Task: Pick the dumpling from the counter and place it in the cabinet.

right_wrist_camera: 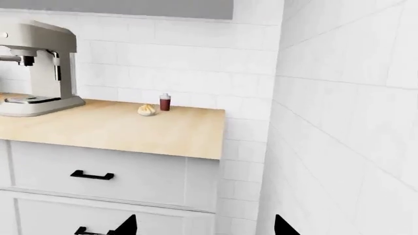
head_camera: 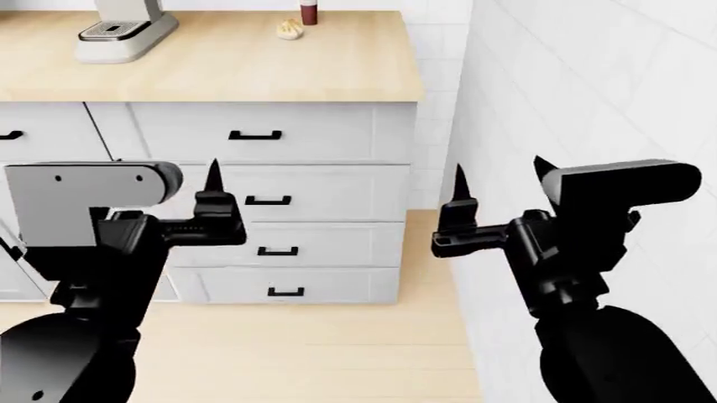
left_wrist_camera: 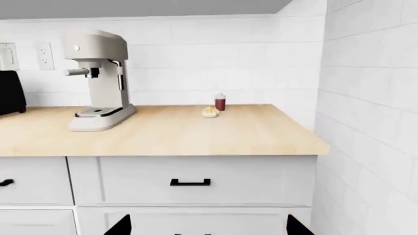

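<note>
The dumpling [head_camera: 289, 31], small, pale and pleated, lies near the back right of the light-wood counter [head_camera: 247, 71], beside a dark-red bottle [head_camera: 308, 12]. It also shows in the left wrist view [left_wrist_camera: 210, 112] and the right wrist view [right_wrist_camera: 147, 110]. My left gripper [head_camera: 213, 189] and right gripper [head_camera: 499, 185] are both open and empty. They hang in front of the drawer fronts, well below and short of the counter top. The wrist views show each gripper's fingertips wide apart, left [left_wrist_camera: 207, 227] and right [right_wrist_camera: 204, 227].
A cream coffee machine [left_wrist_camera: 98, 78] stands left of the dumpling, with a black appliance [left_wrist_camera: 10, 93] further left. White drawers with black handles [head_camera: 255, 134] sit under the counter. A tiled wall [head_camera: 583, 84] closes the right side. A grey underside [right_wrist_camera: 117, 7] hangs above the counter.
</note>
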### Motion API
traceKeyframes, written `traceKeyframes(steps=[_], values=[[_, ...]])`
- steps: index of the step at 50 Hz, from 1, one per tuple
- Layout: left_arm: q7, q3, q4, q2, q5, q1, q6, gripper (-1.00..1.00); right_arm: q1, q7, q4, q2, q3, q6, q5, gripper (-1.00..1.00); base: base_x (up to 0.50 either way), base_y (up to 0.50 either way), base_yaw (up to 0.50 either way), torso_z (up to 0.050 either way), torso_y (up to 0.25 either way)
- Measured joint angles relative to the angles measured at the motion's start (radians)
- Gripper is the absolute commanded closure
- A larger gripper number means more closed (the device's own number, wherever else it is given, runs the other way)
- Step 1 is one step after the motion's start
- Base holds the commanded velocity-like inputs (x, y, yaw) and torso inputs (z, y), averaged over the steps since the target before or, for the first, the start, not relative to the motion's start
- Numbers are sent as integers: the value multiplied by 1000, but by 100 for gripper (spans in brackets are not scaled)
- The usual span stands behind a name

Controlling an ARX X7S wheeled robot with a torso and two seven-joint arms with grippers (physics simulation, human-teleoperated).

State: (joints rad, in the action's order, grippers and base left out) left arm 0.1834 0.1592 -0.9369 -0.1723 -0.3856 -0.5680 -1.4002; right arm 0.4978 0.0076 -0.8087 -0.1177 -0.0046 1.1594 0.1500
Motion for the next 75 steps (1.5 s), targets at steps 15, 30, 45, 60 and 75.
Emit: traceKeyframes(steps=[15,30,45,60,75], values=[[371,139,83,-90,-513,-229,-124,-100,213,-14,13,30,56,204,63,-100,0,0,0,0,0],[590,182,182,-138,-755,-354,-127,-100,352,-7,73,55,80,323,105,-100,0,0,0,0,0],[764,215,241,-186,-956,-422,-126,-100,440,26,143,68,103,379,140,-100,0,0,0,0,0],[751,154,284,-214,-932,-434,-56,-100,501,75,205,69,109,385,174,-100,0,0,0,0,0],[746,130,286,-235,-930,-417,-13,-100,496,108,207,58,107,372,208,-100,0,0,0,0,0]])
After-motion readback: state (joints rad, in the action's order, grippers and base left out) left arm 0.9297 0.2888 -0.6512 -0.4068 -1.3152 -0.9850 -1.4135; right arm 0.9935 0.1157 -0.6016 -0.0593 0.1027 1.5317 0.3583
